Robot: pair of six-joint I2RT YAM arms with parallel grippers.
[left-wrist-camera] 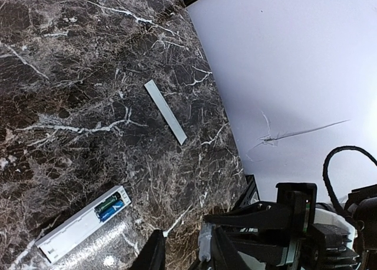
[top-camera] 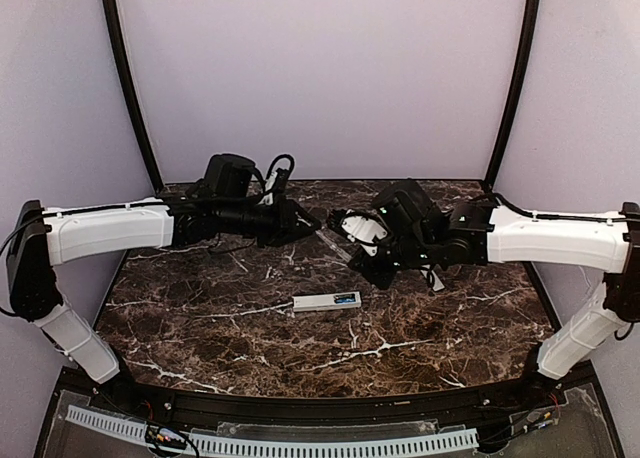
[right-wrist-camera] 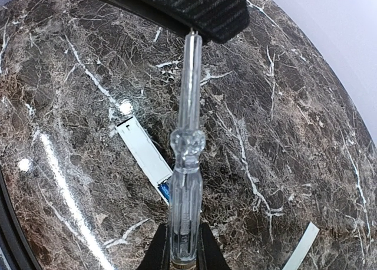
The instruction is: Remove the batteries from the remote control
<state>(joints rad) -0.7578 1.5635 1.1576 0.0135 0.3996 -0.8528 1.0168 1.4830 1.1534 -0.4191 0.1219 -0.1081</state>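
The white remote control [top-camera: 325,301] lies back-up mid-table. Its open compartment shows a green and a blue battery [left-wrist-camera: 111,206]; the remote control [right-wrist-camera: 141,149] is partly hidden in the right wrist view. My right gripper [right-wrist-camera: 181,246] is shut on the handle of a clear screwdriver [right-wrist-camera: 187,164], held above the table. Its tip rests against a black finger [right-wrist-camera: 194,7] of my left gripper [left-wrist-camera: 184,246]. That gripper's jaws stand apart, with the clear tip [left-wrist-camera: 204,243] beside one finger. The two grippers, left [top-camera: 308,221] and right [top-camera: 340,223], meet behind the remote.
The thin pale-grey cover strip [left-wrist-camera: 165,112] lies flat on the marble, apart from the remote, to its right. That cover strip [right-wrist-camera: 300,246] also shows in the right wrist view. Black frame posts stand at the table's rear corners.
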